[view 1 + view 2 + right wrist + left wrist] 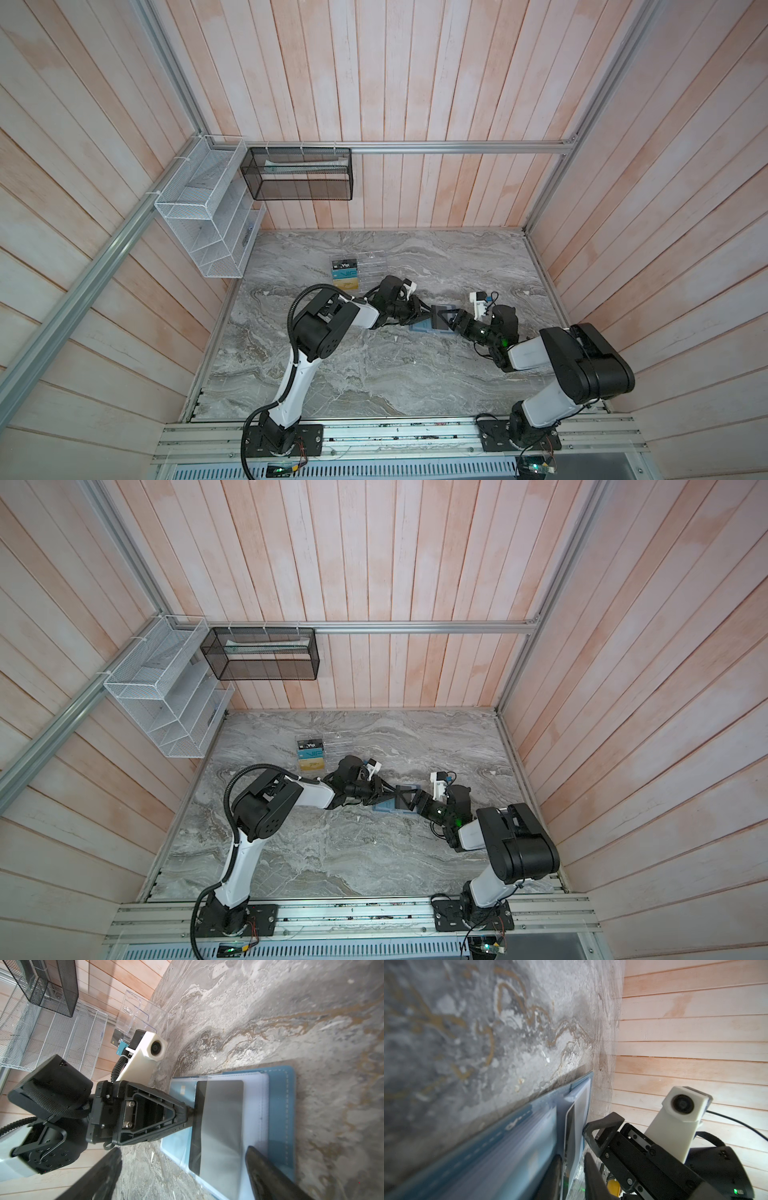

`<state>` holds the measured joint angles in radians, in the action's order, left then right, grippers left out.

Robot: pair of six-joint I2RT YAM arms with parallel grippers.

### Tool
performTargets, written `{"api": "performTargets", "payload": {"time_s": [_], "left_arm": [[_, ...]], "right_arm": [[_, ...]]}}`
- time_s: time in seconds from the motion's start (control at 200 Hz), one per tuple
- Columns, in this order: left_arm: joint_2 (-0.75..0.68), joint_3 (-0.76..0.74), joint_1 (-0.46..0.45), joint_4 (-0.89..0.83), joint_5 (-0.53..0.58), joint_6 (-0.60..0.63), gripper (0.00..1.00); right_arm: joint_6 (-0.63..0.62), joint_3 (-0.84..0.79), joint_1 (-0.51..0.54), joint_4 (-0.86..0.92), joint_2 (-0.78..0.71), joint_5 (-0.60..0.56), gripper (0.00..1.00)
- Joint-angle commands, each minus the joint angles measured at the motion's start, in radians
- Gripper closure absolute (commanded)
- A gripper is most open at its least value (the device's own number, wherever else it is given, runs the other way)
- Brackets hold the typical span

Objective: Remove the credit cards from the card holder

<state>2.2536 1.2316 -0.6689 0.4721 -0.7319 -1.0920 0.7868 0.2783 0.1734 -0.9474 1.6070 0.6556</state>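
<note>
The slate-blue card holder (419, 327) (383, 807) (280, 1118) (508, 1147) lies open on the marble table. A dark credit card (220, 1126) (570, 1132) (439, 316) sticks halfway out of one of its clear sleeves. My left gripper (574, 1178) (430, 312) (392, 792) is closing on that card's outer edge. My right gripper (185, 1176) (451, 321) (415, 801) hangs open over the holder, with one finger (268, 1172) on the sleeve beside the card. A teal card (347, 274) and a gold card (347, 285) stand in the acrylic rack.
The clear acrylic rack (372, 266) (145, 1012) stands behind the left arm and also holds a black "Vip" card (345, 264). A white wire basket (199, 216) and a black mesh basket (297, 174) hang on the back-left walls.
</note>
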Motion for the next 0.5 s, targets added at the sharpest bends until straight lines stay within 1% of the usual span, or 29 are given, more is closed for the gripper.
{"api": "performTargets", "payload": {"time_s": [0.0,0.04,0.12,0.2,0.265,0.415,0.495], "left_arm": [[0.069,-0.050,-0.009,-0.132,0.046,0.026,0.79],[0.069,-0.052,-0.012,-0.129,0.046,0.026,0.79],[0.071,-0.053,-0.015,-0.128,0.048,0.029,0.84],[0.071,-0.056,-0.015,-0.125,0.049,0.032,0.86],[0.071,-0.059,-0.014,-0.118,0.051,0.035,0.91],[0.069,-0.067,-0.018,-0.094,0.049,0.034,0.92],[0.067,-0.073,-0.018,-0.080,0.049,0.034,0.94]], "right_arm": [[0.012,0.007,-0.004,-0.008,0.029,0.007,0.06],[0.015,0.007,-0.004,-0.010,0.033,0.008,0.06],[0.018,0.007,-0.004,-0.020,0.040,0.009,0.06],[0.021,0.006,-0.004,-0.026,0.047,0.010,0.06],[0.022,0.006,-0.004,-0.028,0.050,0.010,0.06],[0.021,0.007,-0.003,-0.027,0.051,0.011,0.07],[0.020,0.008,-0.003,-0.026,0.053,0.012,0.07]]}}
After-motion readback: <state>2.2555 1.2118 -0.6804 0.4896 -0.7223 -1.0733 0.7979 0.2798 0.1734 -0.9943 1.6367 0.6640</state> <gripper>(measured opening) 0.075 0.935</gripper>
